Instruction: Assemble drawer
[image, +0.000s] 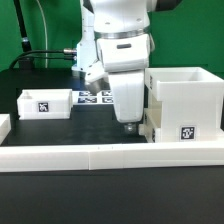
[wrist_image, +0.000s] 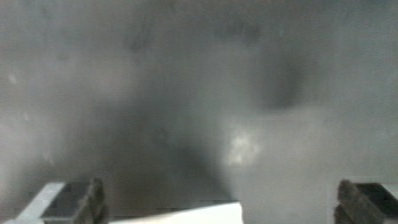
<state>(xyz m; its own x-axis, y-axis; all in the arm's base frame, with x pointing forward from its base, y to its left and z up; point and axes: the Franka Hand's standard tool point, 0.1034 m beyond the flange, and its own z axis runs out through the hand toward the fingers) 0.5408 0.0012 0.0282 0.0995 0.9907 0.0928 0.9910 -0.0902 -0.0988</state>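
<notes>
The large white cube-like housing (image: 185, 98) stands at the exterior view's right, with a tag on its front. A white part (image: 150, 120), seemingly a box tray, juts out from its left side. My gripper (image: 128, 124) is low over the table, right beside that part. A small box tray (image: 45, 103) with a tag stands apart at the left. In the blurred wrist view my gripper (wrist_image: 222, 205) is open, its fingers (wrist_image: 79, 202) wide apart. A white corner (wrist_image: 192, 213) shows between them, touching neither finger.
The long low white border rail (image: 100, 153) runs across the front. The marker board (image: 95, 98) lies flat behind the gripper. Another white piece (image: 3, 125) shows at the left edge. Cables lie at the back left.
</notes>
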